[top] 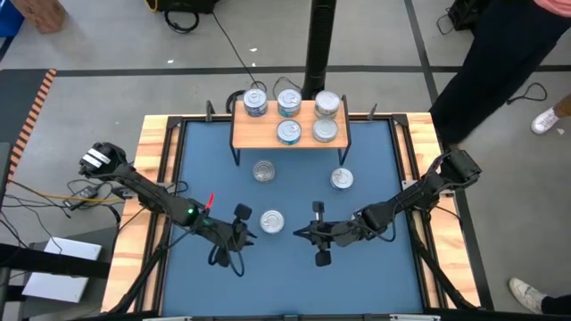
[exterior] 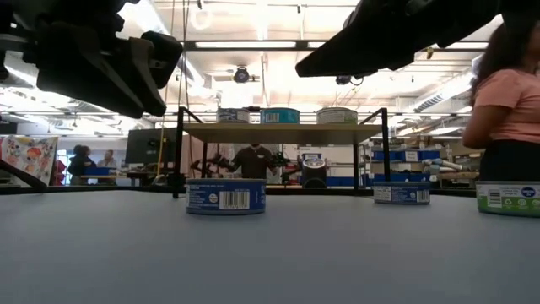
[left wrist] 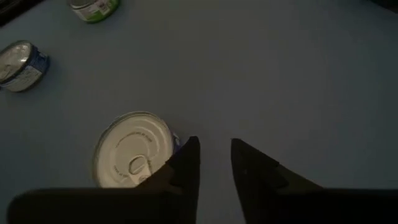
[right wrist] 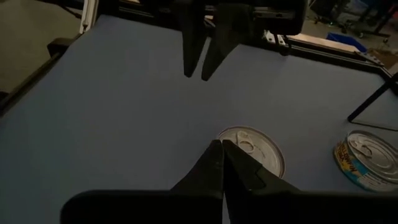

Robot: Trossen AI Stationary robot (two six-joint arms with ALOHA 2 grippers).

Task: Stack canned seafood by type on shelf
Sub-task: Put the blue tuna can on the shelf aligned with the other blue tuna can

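From overhead I see the small light-wood shelf on thin black legs [top: 290, 125] at the far edge of the blue mat with wooden borders [top: 375, 267], carrying five round silver-topped tins [top: 288, 104], three along the back and two in front. Four more tins sit on the mat: one just ahead of the shelf [top: 264, 171], one to its right [top: 342, 179], one between my two arms [top: 271, 220], and one mostly hidden under my right arm. My left gripper [top: 241, 234] hangs just left of that middle tin, my right gripper [top: 318, 235] just right of it. From table height, I make out the blue-labelled tin [exterior: 225, 197] closest, another blue one [exterior: 402, 193] further right, a green-labelled one [exterior: 508, 198] at the edge, and three tins up on the shelf [exterior: 283, 133]; a person in a pink top [exterior: 503, 93] stands at the right. Through the left wrist camera, the fingers [left wrist: 185, 165] stand narrowly apart, holding nothing, the tin [left wrist: 132, 149] just beside one tip. Through the right wrist camera, the fingers [right wrist: 208, 165] are pressed together and empty, above the same tin [right wrist: 258, 150].
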